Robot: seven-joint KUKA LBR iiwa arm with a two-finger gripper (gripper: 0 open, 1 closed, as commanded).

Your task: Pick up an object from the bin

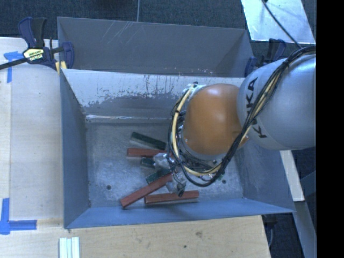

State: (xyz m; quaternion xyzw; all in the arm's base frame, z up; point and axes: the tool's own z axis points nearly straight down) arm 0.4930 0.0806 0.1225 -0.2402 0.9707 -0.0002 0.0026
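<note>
The arm is reaching in from the right, and its orange cover is hanging low over the middle of the grey bin, with looped cables running round it. Below the cover the pincer is sitting down among a small heap of flat bars on the bin's floor, towards the front wall. Whether it is apart, together or clamped on something I cannot tell — the wrist and cables are hiding most of it.

Nearest to it is a slanted reddish-brown bar, its upper end right at the pincer and its lower end pointing towards the front left corner. Just in front, a second reddish-brown bar is lying along the front wall, seemingly meeting the first near the pincer. A third reddish-brown bar and a dark green bar are lying further back, with a dark green piece between the groups.

The trouble I am expecting comes from the crowding. The bars are thin, flat and overlapping, so a grip may be catching only an end, and the slanted bar could be swinging or slipping out on the lift. Two bars might also be pinched together — or the pincer may be pressing on the floor instead of closing on anything.
</note>
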